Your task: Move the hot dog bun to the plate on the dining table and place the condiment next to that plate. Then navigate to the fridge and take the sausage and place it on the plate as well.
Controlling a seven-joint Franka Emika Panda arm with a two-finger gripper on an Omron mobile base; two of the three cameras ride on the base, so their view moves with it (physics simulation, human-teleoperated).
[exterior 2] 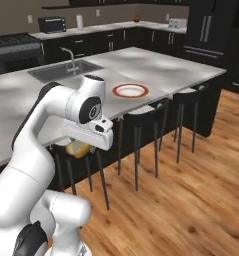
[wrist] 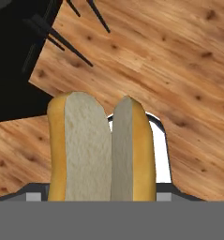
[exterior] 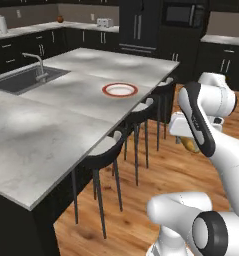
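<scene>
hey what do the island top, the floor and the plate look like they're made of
The dining table: polished marble or a look-alike, white with grey veins. The floor: varnished wood planks, with warm grain and dark knots. The plate: probably glazed ceramic, smooth white with a red-orange rim.

I see the marble island (exterior: 51, 130) carrying the red-rimmed plate (exterior: 120, 90) near its stool-side edge, well apart from the built-in sink (exterior: 26, 80) and faucet (exterior: 38, 65).
</scene>
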